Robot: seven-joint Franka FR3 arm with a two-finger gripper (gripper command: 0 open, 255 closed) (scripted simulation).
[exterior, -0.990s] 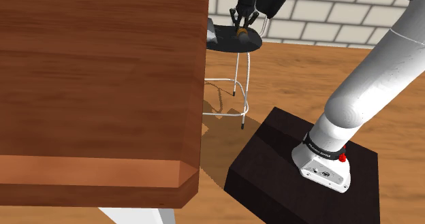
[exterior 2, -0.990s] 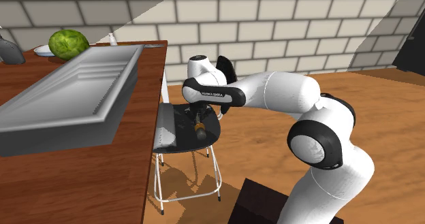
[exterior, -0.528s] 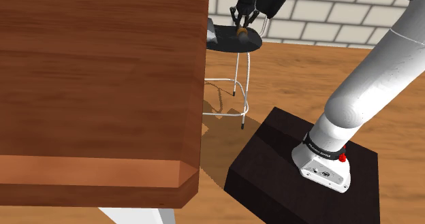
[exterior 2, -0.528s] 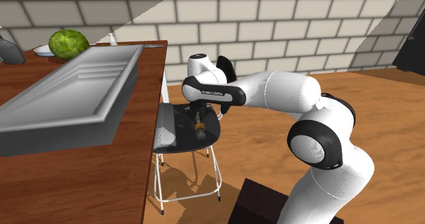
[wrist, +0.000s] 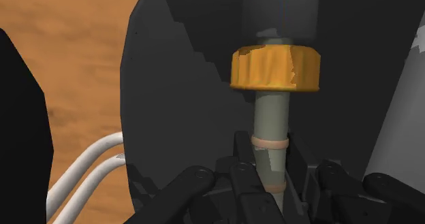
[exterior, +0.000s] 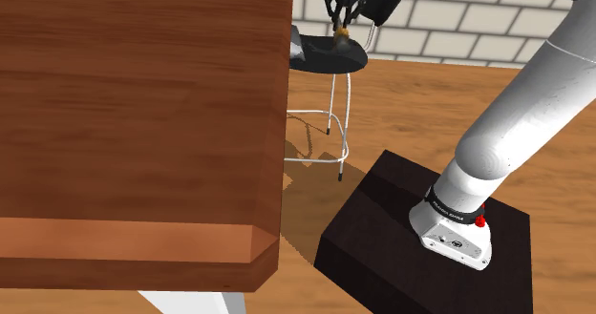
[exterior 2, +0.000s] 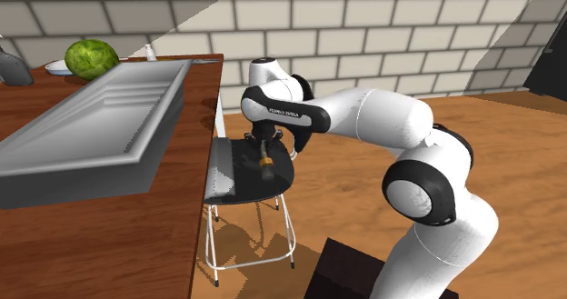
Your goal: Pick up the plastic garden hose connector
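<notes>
The hose connector [wrist: 275, 67] has a grey-green stem with an orange ribbed ring around it. My gripper [wrist: 272, 182] is shut on the stem, its black fingers [wrist: 243, 171] clasping it from both sides. In the second exterior view the connector [exterior 2: 266, 164] hangs from the gripper [exterior 2: 263, 148] just above the black chair seat [exterior 2: 238, 181]. Seen from the shoulder view, the gripper [exterior: 343, 16] holds the connector [exterior: 341, 34] over the seat [exterior: 328, 56], at the far end of the wooden counter.
The chair stands on thin white wire legs [exterior: 342, 121] right beside the wooden counter [exterior: 143, 102]. A grey sink basin [exterior 2: 100, 124] stands on that counter, with a green round fruit [exterior 2: 91, 57] behind it. My black stand [exterior: 420, 245] rests on the wooden floor before a brick wall [exterior 2: 363, 34].
The gripper has risen from the chair seat with the connector clasped in it. The connector now hangs a little above the seat instead of lying on it.
</notes>
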